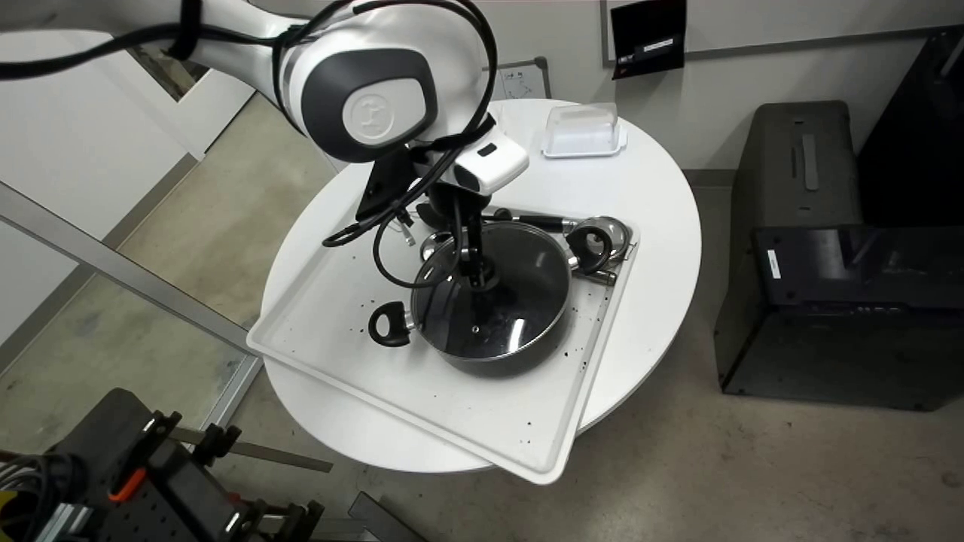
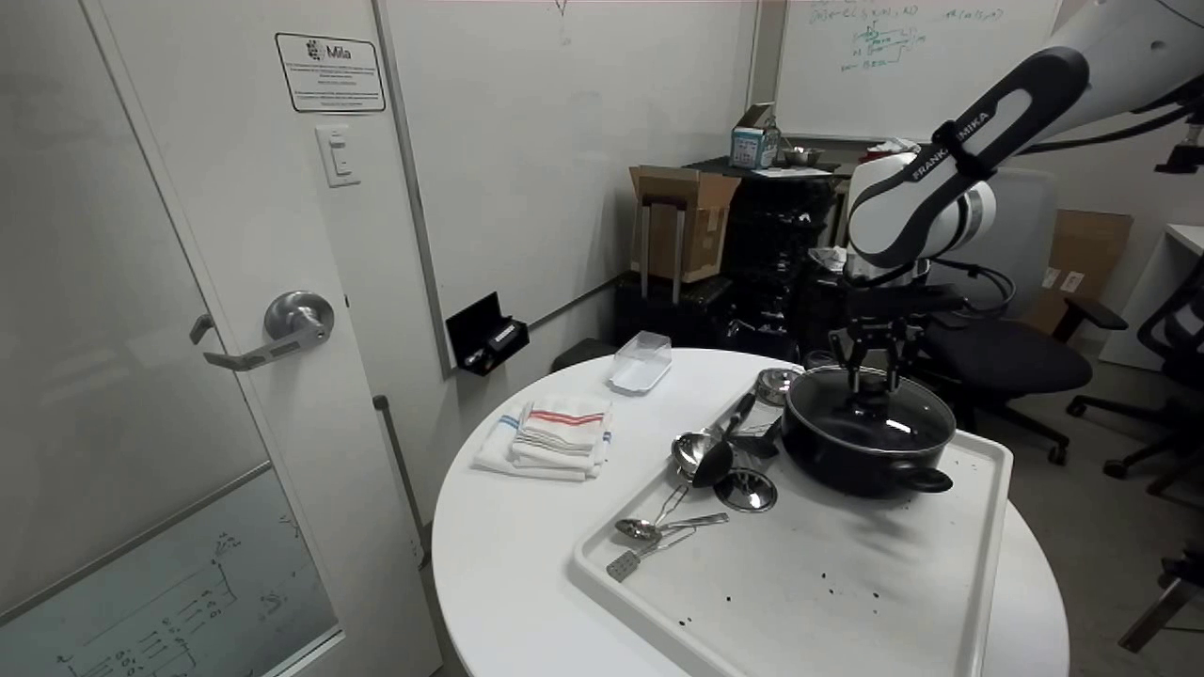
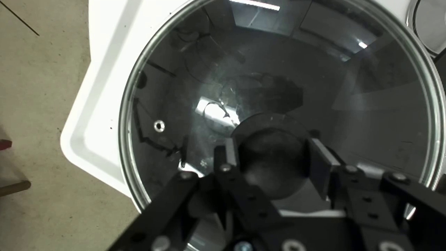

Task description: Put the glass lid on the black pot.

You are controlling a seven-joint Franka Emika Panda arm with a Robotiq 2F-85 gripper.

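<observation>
The glass lid (image 1: 527,290) lies over the black pot (image 1: 520,364), with rims lined up and no gap visible in either exterior view. The lid (image 2: 908,414) also shows level on the pot (image 2: 832,461) in an exterior view. In the wrist view the lid (image 3: 313,66) fills most of the picture, with its metal rim and small steam vent. My gripper (image 3: 274,153) has one pad on each side of the black knob (image 3: 273,167), seemingly touching it. The gripper also shows above the lid in both exterior views (image 1: 476,277) (image 2: 873,378). The pot's inside is dark behind the glass.
The pot stands on a white tray (image 2: 809,592) on a round white table (image 2: 508,564). Ladles and other utensils (image 2: 696,456) lie close beside the pot. Folded towels (image 2: 560,437) and a clear butter dish (image 2: 641,362) are on the table outside the tray.
</observation>
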